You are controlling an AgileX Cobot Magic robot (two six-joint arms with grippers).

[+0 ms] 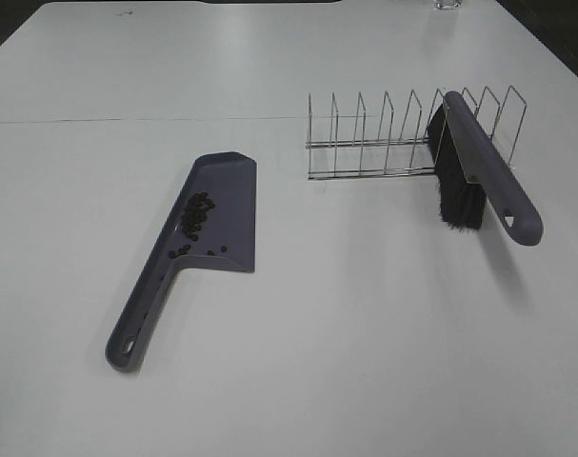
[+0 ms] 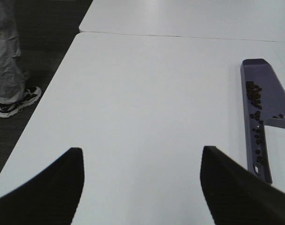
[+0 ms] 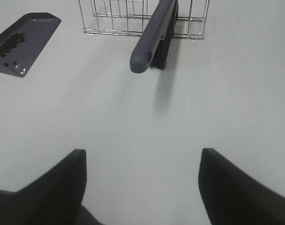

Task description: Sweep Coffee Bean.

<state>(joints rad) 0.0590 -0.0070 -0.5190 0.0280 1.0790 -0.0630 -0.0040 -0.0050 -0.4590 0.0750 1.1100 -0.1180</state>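
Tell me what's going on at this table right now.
Nothing is being handled at the moment. The coffee beans lie in the purple dustpan, which rests flat on the white table. The brush leans in the wire rack, bristles down. The left hand and right hand both hover open over bare table, holding nothing. Judging by how things lie, the sweeping looks already done.
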